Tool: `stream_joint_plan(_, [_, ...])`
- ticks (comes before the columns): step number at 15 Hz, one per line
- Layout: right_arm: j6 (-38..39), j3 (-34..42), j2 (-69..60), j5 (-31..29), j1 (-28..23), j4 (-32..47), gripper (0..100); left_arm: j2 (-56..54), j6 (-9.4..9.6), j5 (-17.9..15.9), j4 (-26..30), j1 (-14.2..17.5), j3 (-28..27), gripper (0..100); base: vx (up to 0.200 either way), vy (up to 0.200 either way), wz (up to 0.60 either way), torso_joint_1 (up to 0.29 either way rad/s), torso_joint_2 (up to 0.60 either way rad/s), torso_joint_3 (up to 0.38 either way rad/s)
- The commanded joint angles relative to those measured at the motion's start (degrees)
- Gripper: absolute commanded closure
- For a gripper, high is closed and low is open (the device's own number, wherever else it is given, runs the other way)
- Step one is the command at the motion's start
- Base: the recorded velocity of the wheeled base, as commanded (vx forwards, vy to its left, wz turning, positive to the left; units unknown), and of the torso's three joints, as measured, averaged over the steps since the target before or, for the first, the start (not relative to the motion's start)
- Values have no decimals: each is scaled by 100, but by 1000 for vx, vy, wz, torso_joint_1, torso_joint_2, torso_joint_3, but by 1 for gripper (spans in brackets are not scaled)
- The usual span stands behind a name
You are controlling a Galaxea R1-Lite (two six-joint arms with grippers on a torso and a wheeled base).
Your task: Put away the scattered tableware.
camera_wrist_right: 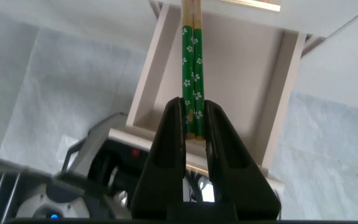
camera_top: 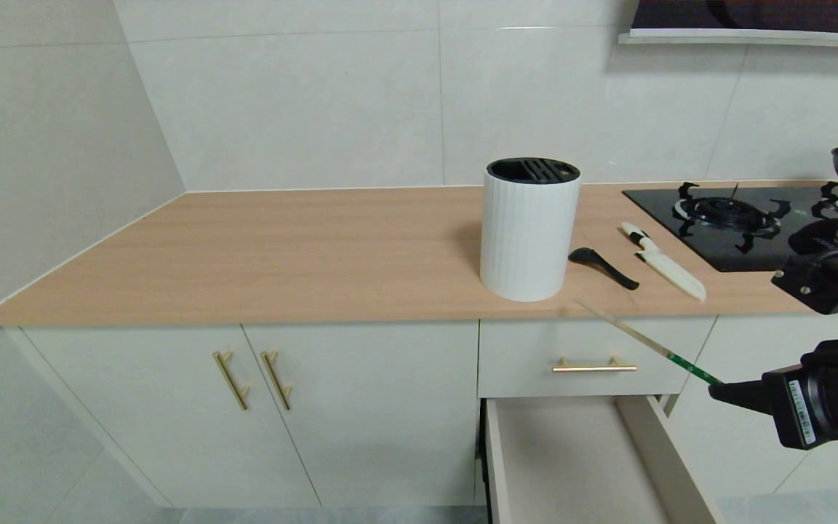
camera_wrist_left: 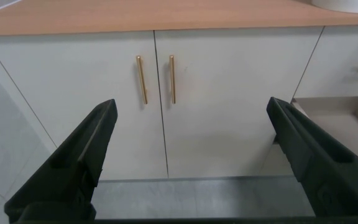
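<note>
In the head view the right jaws hold the chopsticks (camera_top: 644,340) above the open drawer (camera_top: 564,458), while a black spoon (camera_top: 601,267) and a knife (camera_top: 663,263) lie on the bench (camera_top: 281,255). In the left wrist view the left jaws stand wide apart, empty. In the right wrist view the right jaws clamp the chopsticks' green ends over the drawer. The step in hand looks like stowing the chopsticks. The next move calls for lowering them level into the drawer, then letting go.

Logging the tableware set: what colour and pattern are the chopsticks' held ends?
The chopsticks are green with small white flowers; right wrist view shows it best.
</note>
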Motion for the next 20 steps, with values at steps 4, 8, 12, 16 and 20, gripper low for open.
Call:
stream_joint_plan(4, [1,85,197,-19,2,-33,100,7,-1,0,1,1,10,0,0,0,0,-172,419,238])
stream_joint_plan(8, [-166,129,205,-10,2,-33,100,7,-1,0,1,1,1,0,0,0,0,-193,475,287])
stream_joint_plan(12, [-166,138,267,-2,2,-33,100,7,-1,0,1,1,1,0,0,0,0,-170,469,297])
stream_joint_plan(16, [-166,155,311,-2,2,-33,100,7,-1,0,1,1,1,0,0,0,0,-143,452,312])
stream_joint_plan(20, [-166,164,355,7,2,-42,100,7,-1,0,1,1,1,0,0,0,0,-77,364,275])
